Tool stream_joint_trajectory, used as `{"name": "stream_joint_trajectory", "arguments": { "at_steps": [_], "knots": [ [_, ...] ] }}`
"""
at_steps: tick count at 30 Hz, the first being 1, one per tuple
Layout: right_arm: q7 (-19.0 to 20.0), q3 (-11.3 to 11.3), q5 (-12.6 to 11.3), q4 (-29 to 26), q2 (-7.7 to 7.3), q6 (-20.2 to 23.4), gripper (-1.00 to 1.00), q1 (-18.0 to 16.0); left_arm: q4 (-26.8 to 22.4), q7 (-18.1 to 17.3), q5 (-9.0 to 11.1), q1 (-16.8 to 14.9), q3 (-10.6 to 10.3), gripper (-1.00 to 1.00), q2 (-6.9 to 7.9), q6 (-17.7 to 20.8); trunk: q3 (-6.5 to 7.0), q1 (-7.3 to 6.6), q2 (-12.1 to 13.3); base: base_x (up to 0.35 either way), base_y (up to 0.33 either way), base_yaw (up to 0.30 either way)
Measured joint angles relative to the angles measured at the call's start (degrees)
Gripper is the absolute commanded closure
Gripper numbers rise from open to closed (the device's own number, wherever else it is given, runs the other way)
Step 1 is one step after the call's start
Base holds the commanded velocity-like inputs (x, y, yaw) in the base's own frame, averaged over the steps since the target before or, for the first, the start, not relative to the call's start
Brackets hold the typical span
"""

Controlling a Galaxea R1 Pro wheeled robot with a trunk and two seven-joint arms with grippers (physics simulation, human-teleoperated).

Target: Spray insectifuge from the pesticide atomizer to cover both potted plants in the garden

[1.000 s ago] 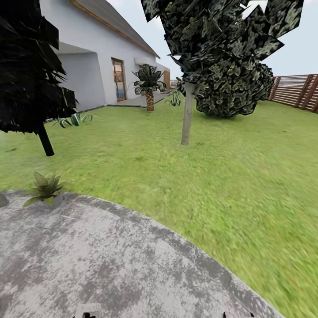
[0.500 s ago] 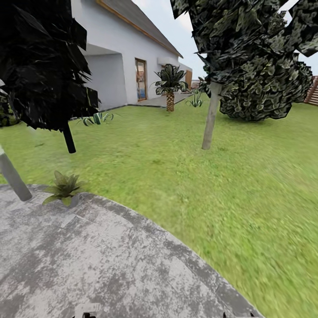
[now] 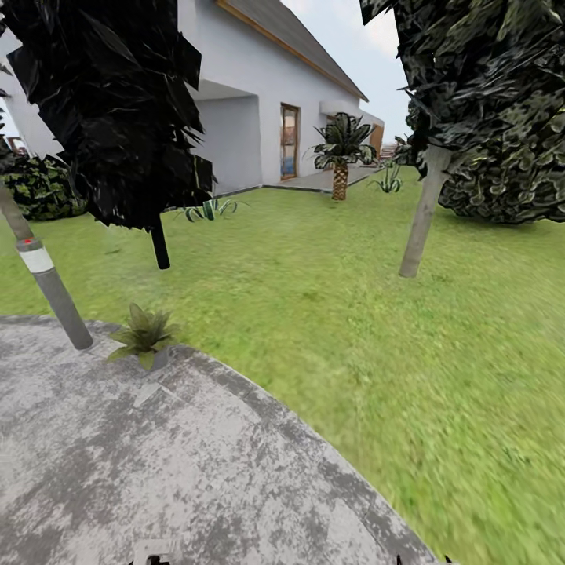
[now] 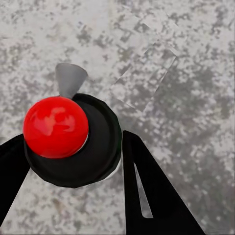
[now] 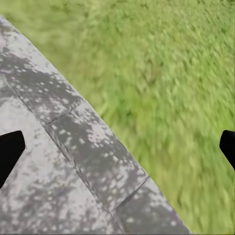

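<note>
Nearest, in the left wrist view, the pesticide atomizer (image 4: 73, 139) is seen from above, its red cap on a dark round body and a pale nozzle jutting out. It is pinched between the black fingers (image 4: 156, 191) of the left gripper (image 4: 68, 171), over the mottled grey patio (image 4: 186, 73).

In the right wrist view, the right gripper (image 5: 117, 147) is held spread wide, a black fingertip (image 5: 10, 149) at each edge, over the patio's rim and the lawn (image 5: 171, 73).

In the head view, one potted plant (image 3: 145, 336) is set at the patio edge, just beside a tilted grey bollard lamp (image 3: 47, 278). Farther off, a dark tree (image 3: 118, 102), a pale-trunked tree (image 3: 424, 212), a palm (image 3: 341, 153) and a white house (image 3: 259, 102) are seen.
</note>
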Motion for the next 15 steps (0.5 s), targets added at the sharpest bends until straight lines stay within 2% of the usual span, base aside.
{"name": "stream_joint_trajectory", "arguments": {
  "at_steps": [4,15],
  "knots": [
    [0.00,0.00,0.00,-0.01,0.00,0.00,-1.00,0.00,0.00,-0.05,0.00,0.00,0.01,1.00,0.00,0.00,0.00,0.02,0.00,0.234,0.000,0.273],
    [0.00,-0.01,0.00,-0.02,0.00,0.00,-1.00,0.00,0.00,0.02,0.01,0.00,-0.01,1.00,0.00,0.00,0.00,0.04,0.00,0.011,0.000,0.273]
  ]
}}
